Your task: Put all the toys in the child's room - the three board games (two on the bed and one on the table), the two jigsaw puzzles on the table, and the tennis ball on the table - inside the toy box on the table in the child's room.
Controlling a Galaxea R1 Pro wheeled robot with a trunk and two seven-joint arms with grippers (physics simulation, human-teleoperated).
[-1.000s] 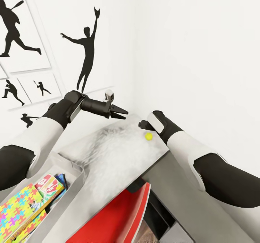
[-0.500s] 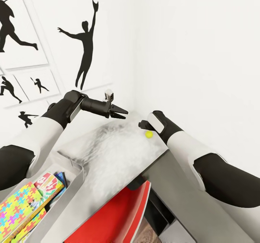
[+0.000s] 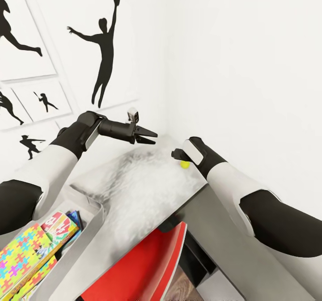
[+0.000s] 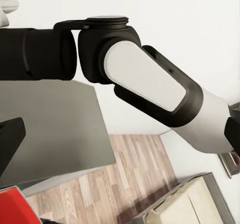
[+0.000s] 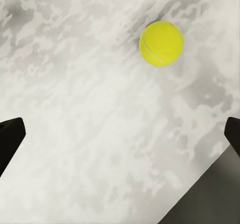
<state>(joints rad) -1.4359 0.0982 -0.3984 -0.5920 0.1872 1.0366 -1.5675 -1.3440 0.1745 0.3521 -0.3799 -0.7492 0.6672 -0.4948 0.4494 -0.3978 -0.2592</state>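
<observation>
One toy is left loose on the desk (image 3: pixel 147 189): the tennis ball (image 3: pixel 184 164), lying near the far corner by the wall, just under your right end effector (image 3: pixel 177 154). From the head camera that end effector is mostly hidden behind its own wrist; the right wrist camera shows the two fingertips (image 5: pixel 10 139) at opposite edges of the frame, spread wide, with the ball (image 5: pixel 161 43) ahead of them and off to one side, not between them. Your left end effector (image 3: pixel 150 137) hangs in the air over the back of the desk, jaws wide open and holding nothing. At the near left, the toy box (image 3: pixel 85 238) already carries the jigsaw puzzles (image 3: pixel 22 258) and board games (image 3: pixel 60 227).

Close now, you judge, and the fingers would likely miss or clip the ball, sending it rolling along the smooth top toward the edge or the wall corner. Centre the ball in the gap first.

Only the head camera tells you how far the toy box sits from the ball, well apart. The left wrist camera looks instead across at your right arm (image 4: pixel 150 89), with wooden floor (image 4: pixel 125 174) below the desk's end.
</observation>
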